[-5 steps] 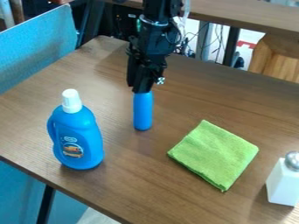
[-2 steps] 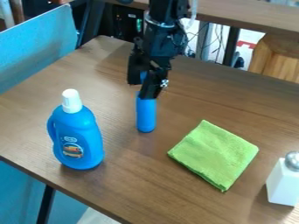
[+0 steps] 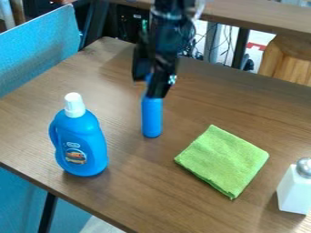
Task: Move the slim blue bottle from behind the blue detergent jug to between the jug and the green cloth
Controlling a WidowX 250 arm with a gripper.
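Spreading beneath everything, a brown wooden table [image 3: 133, 186]; above its far half, the black arm [image 3: 167, 32] coming in from the top edge, with the gripper [image 3: 148, 88] hanging down over the table. Left of centre, a large blue bottle [image 3: 90, 136] with a white cap, standing upright; to the right, a folded green cloth [image 3: 223, 160] lying flat; near the right edge, a white shaker [image 3: 293, 193] with a metal top. Between the large bottle and the cloth, apart from both, a slim blue cylinder [image 3: 152, 119], directly below the gripper and partly hidden by it.

For handling the cylinder well, best to line up the gripper with its centre, clear both sides evenly and move straight along its length, since a sideways brush at the upper end could tip something so narrow. Judged apparently upright, with the long axis running up and down the view, rounded end lowest and the other end up between the fingers. Clearly resting on the table. Last and smallest, the gap at the fingertips: parted wide around the cylinder's upper end, seemingly without a firm squeeze.
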